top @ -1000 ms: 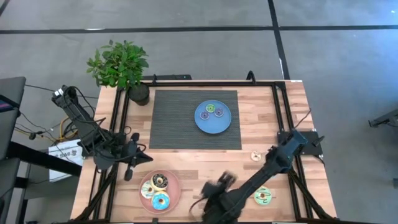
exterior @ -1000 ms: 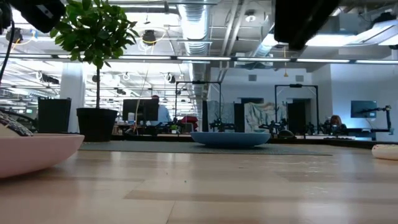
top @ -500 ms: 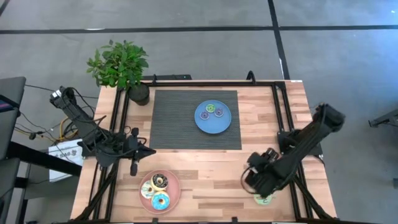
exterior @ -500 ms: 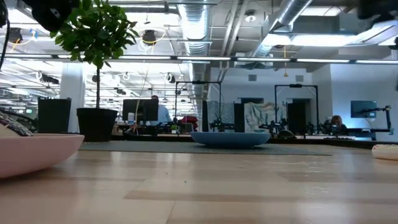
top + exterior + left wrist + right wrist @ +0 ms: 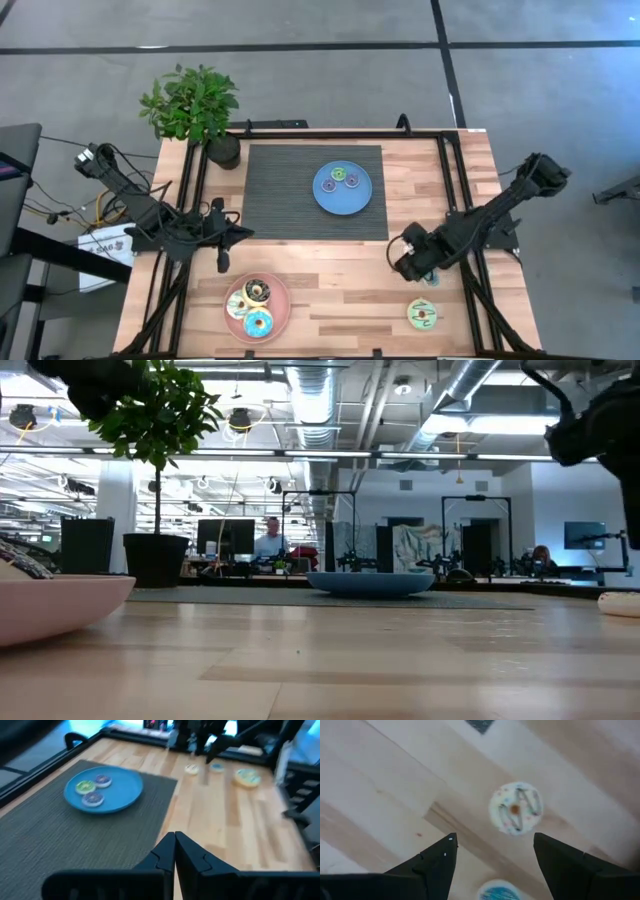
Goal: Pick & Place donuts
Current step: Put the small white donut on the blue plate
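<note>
A blue plate (image 5: 341, 188) on the dark mat holds three small donuts (image 5: 93, 788). A pink plate (image 5: 280, 300) near the front edge holds large donuts, among them a brown one (image 5: 257, 290) and a blue one (image 5: 257, 323). A large green donut (image 5: 423, 315) lies flat on the wood at the front right. My right gripper (image 5: 495, 857) hangs open above a small cream donut (image 5: 516, 809), which lies flat on the wood, as does a small blue one (image 5: 432, 278) beside it. My left gripper (image 5: 175, 851) is shut and empty over the table's left side.
A potted plant (image 5: 195, 110) stands at the far left corner. Black frame rails (image 5: 448, 170) run along the table's left and right sides. Bare wood (image 5: 340, 290) lies between the pink plate and the green donut.
My right gripper has swung from the front middle of the table toward its right edge, then toward the far edge, and now stands over the small cream donut. The large green donut, covered by the arm before, now shows. My left gripper has drifted slightly toward the table's far edge.
</note>
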Controlling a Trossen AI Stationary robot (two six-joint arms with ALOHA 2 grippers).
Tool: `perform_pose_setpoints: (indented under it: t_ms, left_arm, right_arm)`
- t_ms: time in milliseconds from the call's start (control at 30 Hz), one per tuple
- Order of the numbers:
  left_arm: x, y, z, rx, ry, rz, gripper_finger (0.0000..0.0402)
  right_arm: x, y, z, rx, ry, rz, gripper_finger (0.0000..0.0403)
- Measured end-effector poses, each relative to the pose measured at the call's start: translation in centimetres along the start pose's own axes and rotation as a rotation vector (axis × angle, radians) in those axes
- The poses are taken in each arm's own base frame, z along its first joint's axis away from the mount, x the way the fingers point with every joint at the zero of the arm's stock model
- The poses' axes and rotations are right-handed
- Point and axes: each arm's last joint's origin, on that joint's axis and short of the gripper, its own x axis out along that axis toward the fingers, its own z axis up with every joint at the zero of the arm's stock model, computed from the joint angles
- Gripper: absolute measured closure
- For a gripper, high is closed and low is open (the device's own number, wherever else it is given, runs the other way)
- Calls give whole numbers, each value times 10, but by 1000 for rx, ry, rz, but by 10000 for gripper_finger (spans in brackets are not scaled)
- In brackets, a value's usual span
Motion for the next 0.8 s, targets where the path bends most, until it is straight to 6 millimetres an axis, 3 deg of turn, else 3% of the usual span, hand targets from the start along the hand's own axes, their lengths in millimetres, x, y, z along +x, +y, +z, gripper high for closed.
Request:
perform_pose_setpoints:
  t_ms: [367, 800]
  left_arm:
    - [4, 8, -4, 56, 62, 40, 400]
    - [4, 9, -6, 114, 76, 50, 400]
  right_arm:
    - [20, -16, 10, 168, 25, -3, 148]
    - [50, -6, 15, 186, 42, -97, 148]
